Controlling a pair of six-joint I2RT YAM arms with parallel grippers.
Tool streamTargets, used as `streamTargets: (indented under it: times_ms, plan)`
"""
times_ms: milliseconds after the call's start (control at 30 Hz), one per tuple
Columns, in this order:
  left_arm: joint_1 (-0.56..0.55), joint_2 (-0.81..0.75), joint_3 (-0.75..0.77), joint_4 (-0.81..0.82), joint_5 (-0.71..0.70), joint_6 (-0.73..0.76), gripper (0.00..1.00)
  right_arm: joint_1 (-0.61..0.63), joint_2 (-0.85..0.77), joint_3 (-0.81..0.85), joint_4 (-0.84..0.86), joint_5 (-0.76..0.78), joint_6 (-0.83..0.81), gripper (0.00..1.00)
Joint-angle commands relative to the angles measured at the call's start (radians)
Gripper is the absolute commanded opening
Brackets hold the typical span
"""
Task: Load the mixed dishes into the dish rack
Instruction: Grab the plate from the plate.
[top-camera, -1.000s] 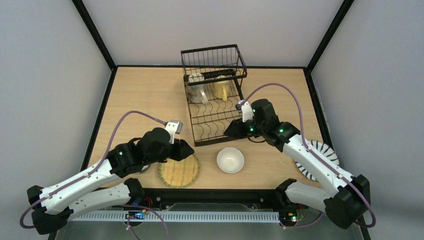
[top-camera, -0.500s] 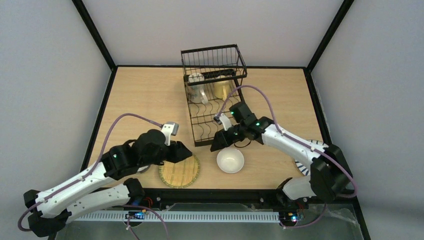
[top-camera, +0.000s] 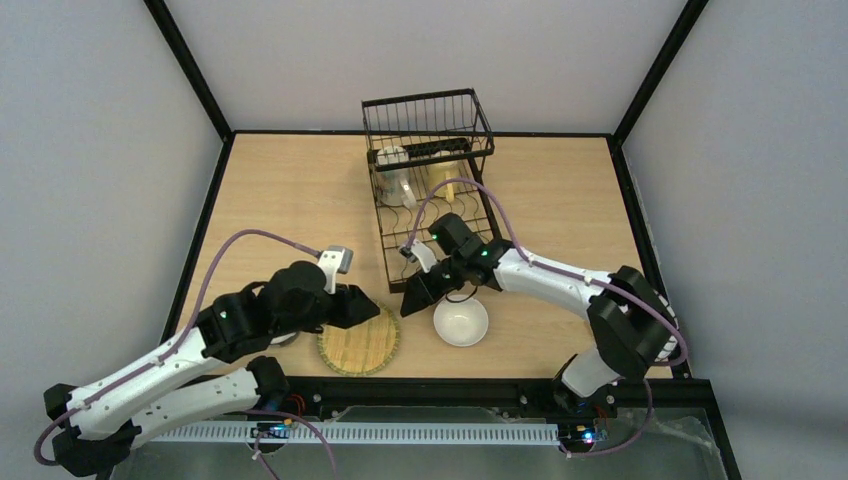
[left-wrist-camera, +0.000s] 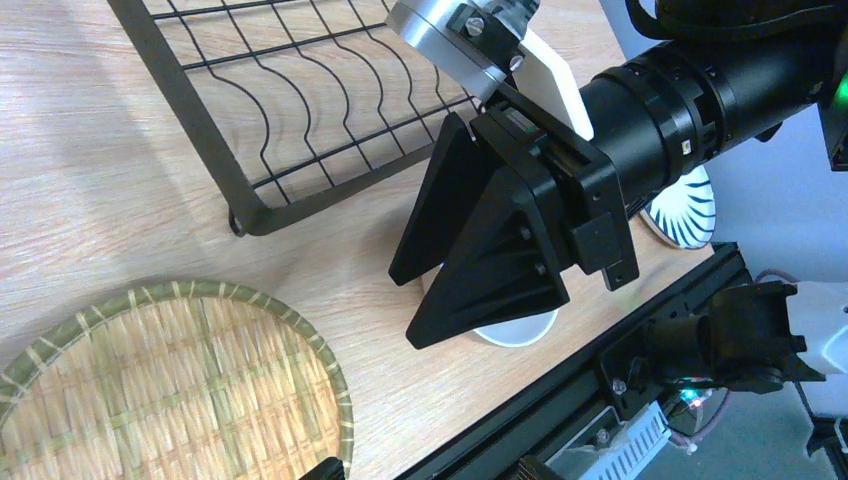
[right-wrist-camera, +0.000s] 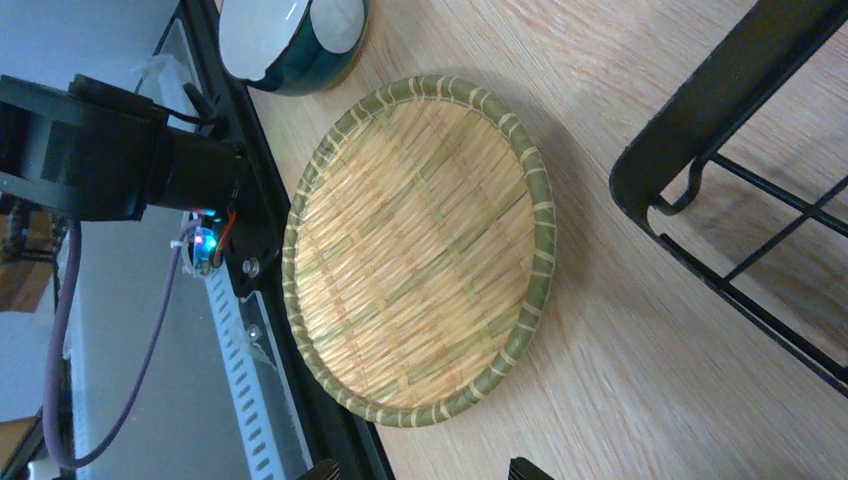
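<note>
— Where are the dishes?
— The bamboo plate (top-camera: 358, 343) lies flat on the bench (top-camera: 280, 200) near its front edge. The white bowl (top-camera: 460, 322) sits just right of it, and both are in front of the dish rack (top-camera: 430, 215).
— And the fingers?
— The left gripper (top-camera: 368, 308) hovers over the plate's far rim, fingers spread and empty. The right gripper (top-camera: 410, 303) hangs at the bowl's left rim, fingers also spread.

The right gripper (top-camera: 412, 303) has been swung leftward from the dish rack's (top-camera: 384, 255) right side to its near corner, just beside the white bowl (top-camera: 461, 322); the left gripper (top-camera: 368, 308) has been drawn slightly back over the woven bamboo plate (top-camera: 358, 345)
</note>
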Motion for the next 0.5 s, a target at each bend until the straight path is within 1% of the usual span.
streamTargets:
  times_ms: [0, 467]
  plan:
    - [-0.002, -0.019, 0.011, -0.05, 0.016, 0.006, 0.99, 0.02, 0.026, -0.014, 0.097, -0.006, 0.027, 0.96]
    - [-0.002, -0.032, 0.039, -0.101, 0.021, 0.002, 0.99, 0.056, 0.117, -0.082, 0.266, 0.024, 0.08, 0.96]
